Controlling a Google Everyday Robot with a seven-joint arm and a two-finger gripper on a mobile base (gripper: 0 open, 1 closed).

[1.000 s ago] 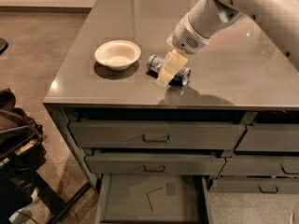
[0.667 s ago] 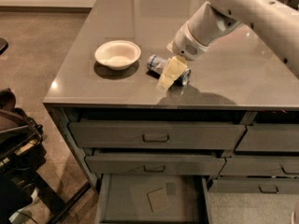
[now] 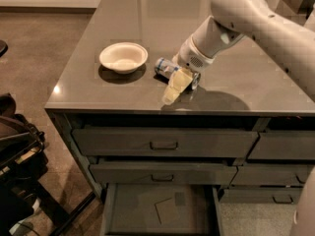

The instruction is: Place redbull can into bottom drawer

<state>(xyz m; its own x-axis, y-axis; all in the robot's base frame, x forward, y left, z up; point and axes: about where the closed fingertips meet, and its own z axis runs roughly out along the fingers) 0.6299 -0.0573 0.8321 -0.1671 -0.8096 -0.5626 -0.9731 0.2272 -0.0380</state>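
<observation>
The gripper (image 3: 176, 85) is low over the grey countertop (image 3: 147, 14), near its front edge, at the end of a pale arm (image 3: 256, 23) that reaches in from about 2 o'clock. Its yellowish tip slants down towards 7 o'clock and ends at the counter surface. The gripper lies across the middle of the redbull can (image 3: 164, 68) and appears to touch it. It is not clamped on the can.

The redbull can lies on its side on the countertop. Its blue and silver end sticks out from the gripper towards 10 o'clock, and a darker end shows on the other side at about 3 o'clock. The can's middle is hidden behind the gripper.

A white bowl (image 3: 123, 57) stands upright near the can at 9 o'clock, apart from it.

The bottom drawer (image 3: 133, 215) is at 6 o'clock from the can, below the counter front. It is pulled open, and a pale square patch (image 3: 167, 210) lies on its dark floor. Above it, the top drawer (image 3: 118, 141) and the middle drawer (image 3: 123, 173) are pushed in, each with a small handle at its centre.
</observation>
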